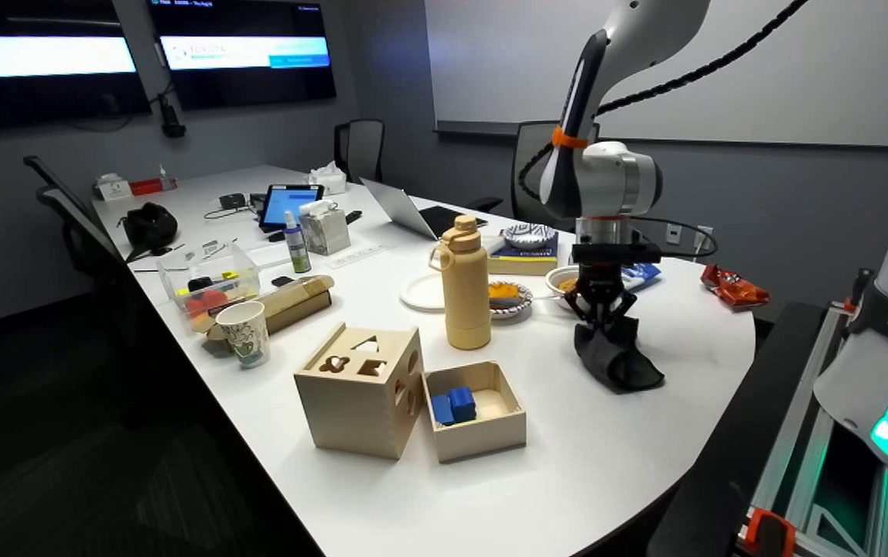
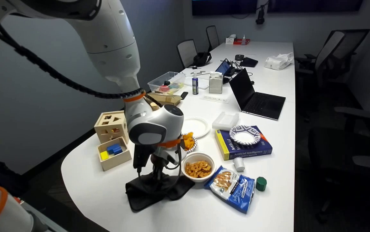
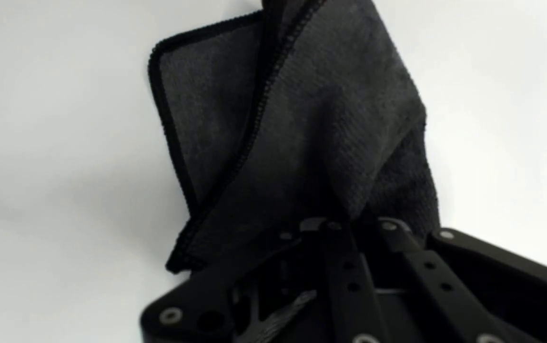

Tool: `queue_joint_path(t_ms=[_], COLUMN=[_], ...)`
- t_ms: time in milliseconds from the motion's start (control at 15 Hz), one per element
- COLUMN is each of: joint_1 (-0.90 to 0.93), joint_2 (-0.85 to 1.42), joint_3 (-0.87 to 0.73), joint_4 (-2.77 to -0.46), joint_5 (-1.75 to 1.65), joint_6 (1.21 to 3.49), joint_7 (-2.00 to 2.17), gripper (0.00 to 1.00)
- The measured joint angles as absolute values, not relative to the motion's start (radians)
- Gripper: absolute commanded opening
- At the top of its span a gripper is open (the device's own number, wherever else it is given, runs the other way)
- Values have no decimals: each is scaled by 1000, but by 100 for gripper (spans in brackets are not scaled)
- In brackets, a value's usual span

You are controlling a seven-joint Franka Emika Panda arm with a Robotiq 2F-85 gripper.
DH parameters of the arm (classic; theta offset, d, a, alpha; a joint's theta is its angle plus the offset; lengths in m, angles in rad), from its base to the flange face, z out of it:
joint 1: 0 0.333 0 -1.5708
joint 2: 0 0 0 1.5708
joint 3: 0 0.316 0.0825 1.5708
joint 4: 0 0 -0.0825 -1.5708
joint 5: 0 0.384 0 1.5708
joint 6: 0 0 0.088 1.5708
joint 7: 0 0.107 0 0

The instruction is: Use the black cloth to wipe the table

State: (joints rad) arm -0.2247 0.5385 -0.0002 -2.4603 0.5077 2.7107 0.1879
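Pinching a raised fold, the end effector (image 3: 355, 220) has the black cloth (image 3: 311, 124) right underneath, the rest spilling down onto the worktop (image 1: 583, 480)! In the wrist view the long run of fabric stretches ahead, toward the top edge; in an exterior view it fans out to both sides, one flap just beside the bowl of pretzels (image 2: 199, 179). That's the tight spot: a sweep that way would likely nudge the bowl, with the blue snack bag (image 2: 233, 190) close by. Over on the opposite flank sits the wooden tray (image 2: 118, 163), the tan bottle (image 1: 467, 302) near it, so wiping toward the worktop's rounded end looks the kinder line.
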Motion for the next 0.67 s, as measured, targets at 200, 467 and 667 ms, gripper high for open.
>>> queue_joint_path(t_ms=[200, 467, 667], joint_1=[-153, -102, -98], joint_2=[538, 539, 538], joint_3=[12, 42, 87], joint_4=[-2444, -2418, -2408], joint_5=[480, 438, 427], joint_6=[2711, 2704, 2675], joint_7=[190, 186, 137], gripper=[2, 2, 2])
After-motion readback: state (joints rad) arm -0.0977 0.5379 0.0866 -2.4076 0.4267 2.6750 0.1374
